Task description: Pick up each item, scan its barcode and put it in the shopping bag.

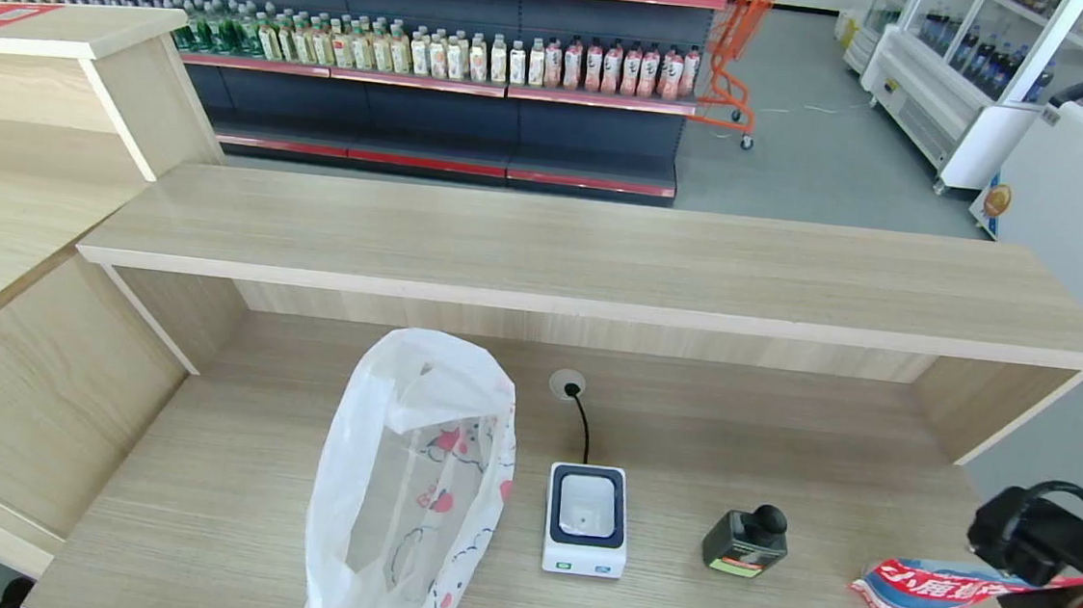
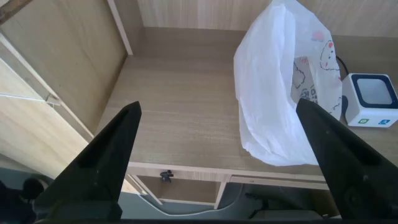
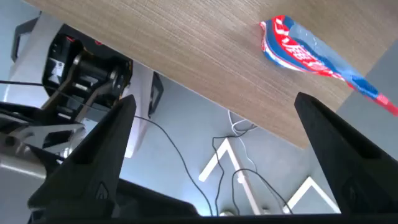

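A white plastic shopping bag stands open on the wooden counter, left of centre. To its right sits the white barcode scanner, then a small dark bottle. A red, white and blue dental floss packet lies near the front right edge. My right arm hangs just beside that packet. The right gripper is open and holds nothing, off the counter's front edge, with the packet a little beyond it. My left gripper is open and holds nothing, in front of the counter's front left edge.
A raised wooden shelf runs along the back of the counter, with side walls at both ends. The scanner's black cable runs to a hole behind it. Store shelves of bottles and freezers stand farther off.
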`<state>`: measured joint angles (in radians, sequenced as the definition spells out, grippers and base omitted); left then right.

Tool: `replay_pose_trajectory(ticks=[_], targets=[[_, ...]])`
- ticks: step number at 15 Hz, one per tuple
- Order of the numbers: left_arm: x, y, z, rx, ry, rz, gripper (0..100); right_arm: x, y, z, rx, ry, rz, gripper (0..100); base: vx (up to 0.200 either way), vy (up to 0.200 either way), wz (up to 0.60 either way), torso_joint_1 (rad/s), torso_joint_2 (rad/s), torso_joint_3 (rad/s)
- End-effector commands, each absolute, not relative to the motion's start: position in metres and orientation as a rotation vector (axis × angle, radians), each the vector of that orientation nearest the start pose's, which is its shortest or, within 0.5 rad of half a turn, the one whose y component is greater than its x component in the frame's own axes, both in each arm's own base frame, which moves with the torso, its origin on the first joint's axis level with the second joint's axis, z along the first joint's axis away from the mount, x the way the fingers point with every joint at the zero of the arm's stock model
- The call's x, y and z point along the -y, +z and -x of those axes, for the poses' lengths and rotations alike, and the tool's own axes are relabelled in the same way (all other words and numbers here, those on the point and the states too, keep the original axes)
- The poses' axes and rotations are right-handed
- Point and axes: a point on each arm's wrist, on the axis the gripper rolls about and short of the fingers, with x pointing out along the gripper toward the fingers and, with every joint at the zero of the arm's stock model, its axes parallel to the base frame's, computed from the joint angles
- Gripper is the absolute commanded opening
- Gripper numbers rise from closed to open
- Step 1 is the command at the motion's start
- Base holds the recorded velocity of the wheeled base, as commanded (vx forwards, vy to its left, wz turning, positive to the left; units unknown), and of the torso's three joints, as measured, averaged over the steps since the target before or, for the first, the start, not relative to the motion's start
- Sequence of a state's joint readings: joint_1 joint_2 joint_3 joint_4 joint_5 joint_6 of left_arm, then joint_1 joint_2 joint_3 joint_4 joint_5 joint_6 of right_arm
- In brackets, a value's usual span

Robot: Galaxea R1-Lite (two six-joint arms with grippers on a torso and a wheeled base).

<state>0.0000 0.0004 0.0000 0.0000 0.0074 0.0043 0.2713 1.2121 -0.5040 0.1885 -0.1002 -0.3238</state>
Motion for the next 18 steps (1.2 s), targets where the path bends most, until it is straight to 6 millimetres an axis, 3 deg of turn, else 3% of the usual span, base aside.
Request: replay_pose_trajectory(ticks=[1, 2, 4, 10, 18], targets=[[0.0, 0.075, 0.023, 0.0, 0.008, -0.005, 100, -0.033, 0.11, -0.177, -0.98, 0.31, 0.559, 100, 0.0, 0.0, 0.0, 0.0, 0.0, 0.0], [0.0, 0.075, 0.023, 0.0, 0.008, -0.005, 100, -0.033, 0.11, -0.178, -0.98, 0.31, 0.562, 100, 0.0, 0.0, 0.0, 0.0, 0.0, 0.0], [0.0, 0.075, 0.023, 0.0, 0.008, -0.005, 100, -0.019, 0.095, -0.197, -0.998, 0.365, 0.666, 100, 0.0, 0.0, 0.0, 0.0, 0.0, 0.0], [0.0, 0.075, 0.023, 0.0, 0.008, -0.005, 100, -0.027, 0.057, -0.238, -0.918, 0.559, 0.551, 100, 0.0, 0.0, 0.0, 0.0, 0.0, 0.0], [0.0, 0.075, 0.023, 0.0, 0.008, -0.005, 100, -0.05, 0.024, -0.278, -0.797, 0.641, 0.561, 100, 0.0, 0.0, 0.0, 0.0, 0.0, 0.0]])
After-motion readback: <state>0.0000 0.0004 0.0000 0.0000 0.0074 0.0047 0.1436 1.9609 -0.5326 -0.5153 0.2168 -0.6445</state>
